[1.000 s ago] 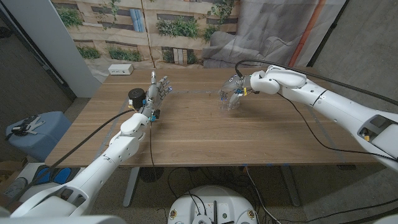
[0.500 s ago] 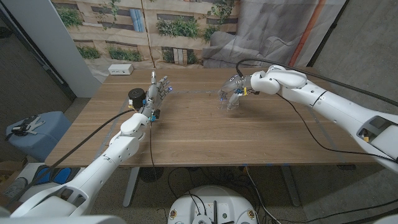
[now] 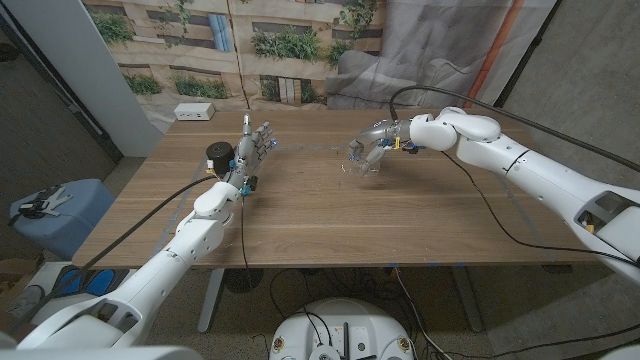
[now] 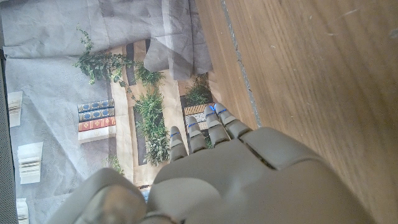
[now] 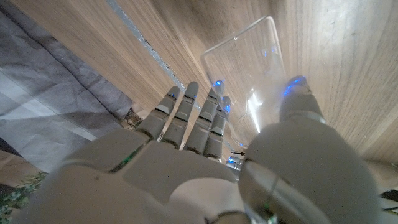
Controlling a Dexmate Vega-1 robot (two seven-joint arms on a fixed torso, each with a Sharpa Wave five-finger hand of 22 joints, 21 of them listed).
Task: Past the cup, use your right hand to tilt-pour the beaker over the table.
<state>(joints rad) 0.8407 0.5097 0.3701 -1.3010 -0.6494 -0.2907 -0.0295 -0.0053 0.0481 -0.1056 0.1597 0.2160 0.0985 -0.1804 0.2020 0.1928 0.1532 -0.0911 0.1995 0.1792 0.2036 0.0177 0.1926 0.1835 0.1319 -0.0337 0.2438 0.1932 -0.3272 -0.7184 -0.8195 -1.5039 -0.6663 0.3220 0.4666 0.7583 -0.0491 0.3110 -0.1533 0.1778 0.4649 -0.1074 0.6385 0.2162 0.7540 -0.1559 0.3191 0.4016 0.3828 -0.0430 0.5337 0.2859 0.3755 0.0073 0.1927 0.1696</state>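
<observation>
Right hand (image 3: 378, 143) tipping the clear beaker (image 3: 363, 160)
Fingers are wrapping its glass wall; smooth glass could slip while tilting over the table (image 3: 330, 215).

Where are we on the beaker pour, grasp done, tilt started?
Grasp looks done: the right hand holds the clear beaker between fingers and thumb, above the table. Tilt is in hand: in the head view the beaker leans off upright. No liquid can be made out. The left hand waits open beside the black cup. Left: finish the pour and set the beaker down.
</observation>
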